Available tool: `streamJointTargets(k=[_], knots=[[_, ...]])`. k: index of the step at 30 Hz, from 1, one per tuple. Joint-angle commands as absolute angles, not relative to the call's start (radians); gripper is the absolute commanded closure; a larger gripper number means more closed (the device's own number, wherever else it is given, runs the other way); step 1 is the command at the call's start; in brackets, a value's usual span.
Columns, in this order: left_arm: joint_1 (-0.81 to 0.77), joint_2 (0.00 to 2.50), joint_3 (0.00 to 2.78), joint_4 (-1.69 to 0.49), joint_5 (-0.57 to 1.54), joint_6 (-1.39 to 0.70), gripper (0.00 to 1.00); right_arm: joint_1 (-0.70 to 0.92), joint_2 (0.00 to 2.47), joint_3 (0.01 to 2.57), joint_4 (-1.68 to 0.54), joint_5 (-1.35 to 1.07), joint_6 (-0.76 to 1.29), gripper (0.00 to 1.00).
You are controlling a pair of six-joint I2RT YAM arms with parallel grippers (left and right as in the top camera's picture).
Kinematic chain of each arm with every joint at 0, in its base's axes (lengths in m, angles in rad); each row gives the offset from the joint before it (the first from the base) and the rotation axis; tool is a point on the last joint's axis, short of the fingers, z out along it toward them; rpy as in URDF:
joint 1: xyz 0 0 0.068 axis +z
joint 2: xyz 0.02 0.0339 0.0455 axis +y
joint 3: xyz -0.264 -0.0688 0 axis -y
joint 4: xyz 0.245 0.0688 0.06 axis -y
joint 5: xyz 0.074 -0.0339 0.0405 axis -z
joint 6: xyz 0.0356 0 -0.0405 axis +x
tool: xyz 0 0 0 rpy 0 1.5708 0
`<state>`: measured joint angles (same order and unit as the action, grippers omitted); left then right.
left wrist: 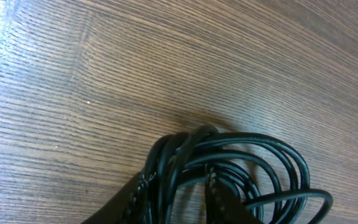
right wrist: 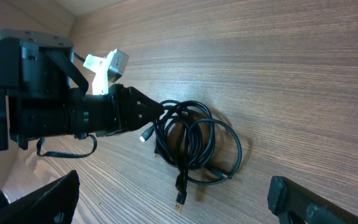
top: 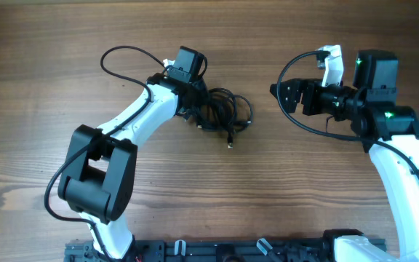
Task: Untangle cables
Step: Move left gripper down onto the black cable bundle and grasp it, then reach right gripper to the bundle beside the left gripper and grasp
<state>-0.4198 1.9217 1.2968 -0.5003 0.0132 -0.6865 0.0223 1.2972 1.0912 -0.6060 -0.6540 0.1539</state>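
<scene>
The cables (top: 224, 110) lie as one tangled bundle of thin black loops on the wooden table, a bit above the middle. My left gripper (top: 193, 115) is at the bundle's left edge. In the left wrist view its fingers (left wrist: 179, 202) stand close together with several strands (left wrist: 241, 162) between them. The right wrist view shows the bundle (right wrist: 191, 143), the left gripper (right wrist: 156, 116) at its edge, a light-tipped plug (right wrist: 145, 135) and a gold-tipped plug (right wrist: 179, 202). My right gripper (top: 278, 94) is wide open (right wrist: 173, 186), to the right of the bundle and apart from it.
The left arm's own thicker black wire (top: 122, 54) loops over the table at the upper left. A white part (top: 331, 62) sits on the right arm. A black rail (top: 231, 251) runs along the table's front edge.
</scene>
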Motion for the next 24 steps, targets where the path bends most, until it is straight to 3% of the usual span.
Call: streamJointTargets(k=[1, 10, 14, 15, 24], knots=[[-0.424, 1.960, 1.294, -0.501, -0.002, -0.689, 0.72, 0.017, 1.306, 1.110, -0.611, -0.652, 0.160, 0.00], [-0.424, 2.018, 1.294, -0.501, -0.028, -0.689, 0.77, 0.017, 1.306, 1.110, -0.622, -0.652, 0.160, 0.00], [-0.424, 2.033, 1.294, -0.503, -0.028, -0.690, 0.87, 0.017, 1.306, 1.110, -0.622, -0.652, 0.160, 0.00], [-0.424, 2.033, 1.294, -0.500, -0.028, -0.689, 0.95, 0.017, 1.306, 1.110, -0.622, -0.652, 0.160, 0.00], [-0.422, 1.874, 1.360, -0.453, 0.118, -0.611, 0.96, 0.020, 1.306, 1.110, -0.583, -0.654, 0.250, 0.01]])
